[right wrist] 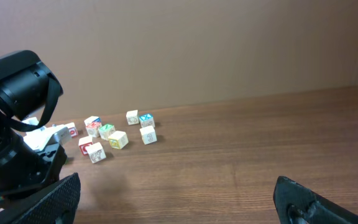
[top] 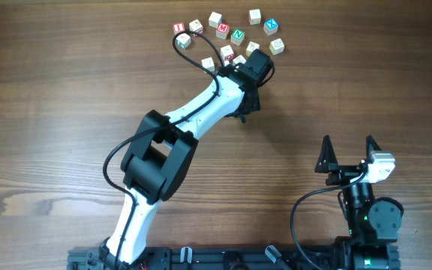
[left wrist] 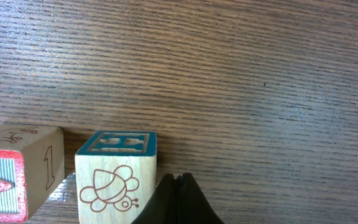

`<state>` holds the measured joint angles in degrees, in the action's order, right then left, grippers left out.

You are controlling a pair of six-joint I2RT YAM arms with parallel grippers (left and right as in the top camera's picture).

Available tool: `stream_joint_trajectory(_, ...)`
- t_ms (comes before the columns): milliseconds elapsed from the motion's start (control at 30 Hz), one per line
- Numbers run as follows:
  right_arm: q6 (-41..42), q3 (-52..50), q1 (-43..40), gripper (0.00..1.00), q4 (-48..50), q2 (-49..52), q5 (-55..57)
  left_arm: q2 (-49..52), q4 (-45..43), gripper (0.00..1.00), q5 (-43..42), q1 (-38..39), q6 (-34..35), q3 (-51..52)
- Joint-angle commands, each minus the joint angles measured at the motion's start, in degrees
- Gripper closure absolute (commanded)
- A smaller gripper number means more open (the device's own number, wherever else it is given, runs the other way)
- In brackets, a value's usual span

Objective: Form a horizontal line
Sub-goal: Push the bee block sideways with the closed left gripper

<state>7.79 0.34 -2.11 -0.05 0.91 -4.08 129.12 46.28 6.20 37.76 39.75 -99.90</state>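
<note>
No straight row of cubes shows; the pale wooden letter cubes [top: 227, 37] lie in a loose cluster at the table's far middle. My left arm [top: 247, 71] reaches to the cluster's near right edge. In the left wrist view my left gripper [left wrist: 178, 200] is shut and empty, its tips just right of a cube with a teal H on top and a bee on its side [left wrist: 117, 180]. A red-framed cube [left wrist: 11, 180] stands a small gap to that cube's left, its letter cut off. My right gripper [top: 349, 154] is open and empty, far from the cubes.
The cluster also shows small in the right wrist view [right wrist: 114, 137], with the left arm [right wrist: 14, 124] at its left. Bare wood lies between the open right fingers [right wrist: 185, 199]. The arm bases stand at the table's near edge.
</note>
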Motion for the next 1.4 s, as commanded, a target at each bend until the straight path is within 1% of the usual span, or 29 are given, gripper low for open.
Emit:
stream_joint_trajectory(0, -0.26, -0.04, -0.39, 0.00, 0.17, 0.11, -0.24, 1.09, 0.50, 0.96, 1.40, -0.37, -0.28, 0.63)
stream_joint_trajectory(200, -0.26, -0.04, -0.39, 0.00, 0.17, 0.11, -0.24, 1.09, 1.40, 0.96, 2.93, -0.37, -0.31, 0.63)
stream_joint_trajectory(633, -0.28, -0.04, -0.39, 0.00, 0.17, 0.11, -0.24, 1.09, 1.60, 0.96, 2.93, -0.37, -0.26, 0.63)
stream_joint_trajectory(900, -0.26, -0.04, -0.39, 0.00, 0.17, 0.11, -0.24, 1.09, 1.62, 0.96, 5.05, -0.37, -0.28, 0.63)
stream_joint_trajectory(1367, -0.28, -0.04, -0.39, 0.00, 0.17, 0.11, -0.24, 1.09, 3.08, 0.96, 5.03, -0.37, -0.31, 0.63)
